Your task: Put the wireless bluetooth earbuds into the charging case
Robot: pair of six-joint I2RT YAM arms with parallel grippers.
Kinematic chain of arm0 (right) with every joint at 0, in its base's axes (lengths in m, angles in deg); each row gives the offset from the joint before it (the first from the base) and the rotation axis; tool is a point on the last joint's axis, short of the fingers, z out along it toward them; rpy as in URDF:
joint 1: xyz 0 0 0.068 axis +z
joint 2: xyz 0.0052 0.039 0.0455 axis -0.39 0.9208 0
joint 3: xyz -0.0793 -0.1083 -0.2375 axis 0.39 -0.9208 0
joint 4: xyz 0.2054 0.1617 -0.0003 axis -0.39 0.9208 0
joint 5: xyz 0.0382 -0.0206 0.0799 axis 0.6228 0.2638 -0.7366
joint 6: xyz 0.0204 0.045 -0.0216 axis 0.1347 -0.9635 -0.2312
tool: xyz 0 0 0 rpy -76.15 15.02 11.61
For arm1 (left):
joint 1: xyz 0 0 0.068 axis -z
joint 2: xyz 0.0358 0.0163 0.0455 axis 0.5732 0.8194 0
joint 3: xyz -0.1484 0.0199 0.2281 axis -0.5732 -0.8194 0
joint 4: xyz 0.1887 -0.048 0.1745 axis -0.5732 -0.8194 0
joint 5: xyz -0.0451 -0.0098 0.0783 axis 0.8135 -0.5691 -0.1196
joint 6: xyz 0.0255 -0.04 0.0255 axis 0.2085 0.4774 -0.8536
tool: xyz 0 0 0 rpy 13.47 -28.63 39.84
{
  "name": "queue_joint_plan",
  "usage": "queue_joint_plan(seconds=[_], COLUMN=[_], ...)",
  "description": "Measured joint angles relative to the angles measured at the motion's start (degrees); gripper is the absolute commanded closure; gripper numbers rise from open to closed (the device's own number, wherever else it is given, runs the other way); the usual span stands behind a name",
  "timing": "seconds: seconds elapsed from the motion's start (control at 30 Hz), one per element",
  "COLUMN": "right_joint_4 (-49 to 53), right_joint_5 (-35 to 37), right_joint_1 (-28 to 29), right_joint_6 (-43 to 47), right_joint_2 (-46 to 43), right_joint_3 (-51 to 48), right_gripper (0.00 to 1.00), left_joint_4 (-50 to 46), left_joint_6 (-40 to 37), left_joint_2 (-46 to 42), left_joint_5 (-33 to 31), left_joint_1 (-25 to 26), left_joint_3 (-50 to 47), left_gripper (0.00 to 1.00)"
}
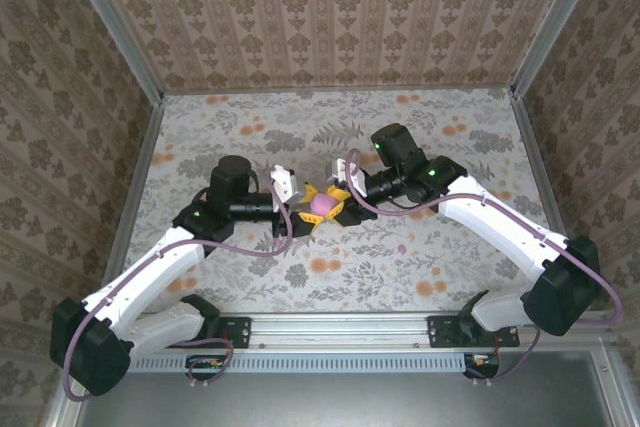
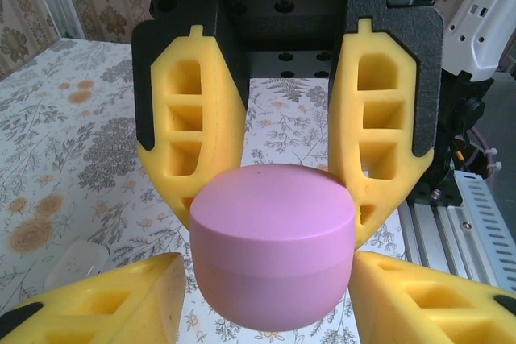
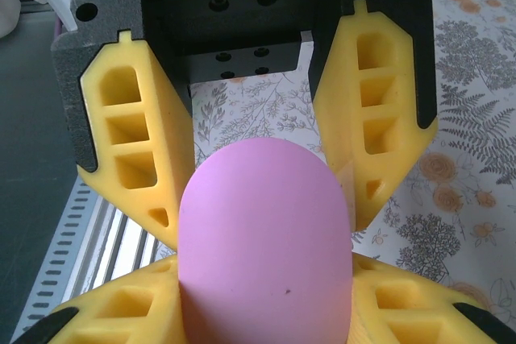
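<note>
Halfway between the tabletop's [image 1: 230, 277] side edges, the right hand [image 1: 337, 199] alone is holding the pink charging case [image 1: 320, 205].

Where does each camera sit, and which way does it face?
Top external: above and behind the robot, looking down on the table; both arms show, left gripper and right gripper meeting.
Left wrist: on that arm, looks along its own fingers toward the right gripper.
Right wrist: on that arm, looks along its own fingers toward the left gripper.
Shared: the case, clamped by the right gripper only.
</note>
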Motion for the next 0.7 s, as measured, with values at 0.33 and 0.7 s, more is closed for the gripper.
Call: queue_joint_plan(seconds=[0.33, 0.7], right_joint_4=[0.00, 0.00], right_joint_5=[0.72, 1.68], right_joint_1=[0.00, 0.00], right_joint_6=[0.22, 0.66], right_joint_2=[0.00, 0.00], right_joint_3=[0.00, -0.13], right_gripper=[0.61, 0.61], left_joint_4=[0.15, 0.11], left_joint_6=[0.00, 0.33], left_joint_2=[0.09, 0.76], left_joint_5=[0.00, -0.02], left_joint_1=[0.04, 0.42], left_joint_3=[0.02, 0.48], left_gripper=[0.44, 0.46])
